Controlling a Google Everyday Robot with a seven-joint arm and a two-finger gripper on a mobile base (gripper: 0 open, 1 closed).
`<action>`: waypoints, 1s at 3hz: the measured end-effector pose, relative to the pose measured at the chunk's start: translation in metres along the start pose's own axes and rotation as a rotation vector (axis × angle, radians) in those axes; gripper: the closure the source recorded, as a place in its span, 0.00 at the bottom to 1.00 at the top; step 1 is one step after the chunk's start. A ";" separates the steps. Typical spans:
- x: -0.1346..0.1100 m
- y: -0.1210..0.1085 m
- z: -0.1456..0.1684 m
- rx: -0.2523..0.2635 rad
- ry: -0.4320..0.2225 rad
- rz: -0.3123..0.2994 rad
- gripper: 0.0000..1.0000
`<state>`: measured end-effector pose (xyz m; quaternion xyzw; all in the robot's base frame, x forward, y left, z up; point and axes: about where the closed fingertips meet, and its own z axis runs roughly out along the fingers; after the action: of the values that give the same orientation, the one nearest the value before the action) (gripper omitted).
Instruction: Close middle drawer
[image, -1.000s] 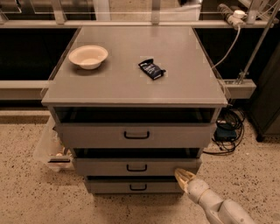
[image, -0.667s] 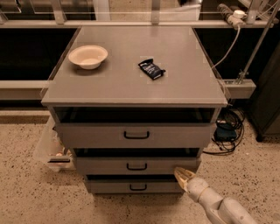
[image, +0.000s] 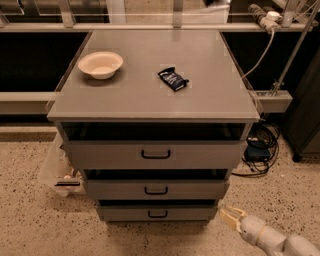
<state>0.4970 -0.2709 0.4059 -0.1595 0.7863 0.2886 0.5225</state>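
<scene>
The middle drawer (image: 200, 190) is the low grey front with a small black bar handle (image: 156, 190), under the taller top drawer (image: 210, 155). A dark gap shows above its front, and it stands slightly further out than the bottom drawer (image: 190, 213). My gripper (image: 231, 217), cream-tipped on a white arm, is at the lower right. It sits just right of the bottom drawer's front corner and below the right end of the middle drawer, touching neither.
On the cabinet top (image: 215, 100) lie a white bowl (image: 100, 64) and a dark snack packet (image: 173, 78). Cables and a black box (image: 257, 150) lie on the floor at the right. A clear plastic bin (image: 57, 170) stands at the left.
My gripper has moved right and down, away from the right end of the middle drawer's front. The drawers have not visibly moved.
</scene>
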 end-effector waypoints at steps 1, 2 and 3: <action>-0.001 0.023 -0.056 -0.092 0.025 0.075 0.60; -0.006 0.046 -0.058 -0.182 0.009 0.080 0.36; -0.006 0.046 -0.058 -0.182 0.009 0.079 0.13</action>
<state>0.4316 -0.2713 0.4418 -0.1763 0.7648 0.3787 0.4905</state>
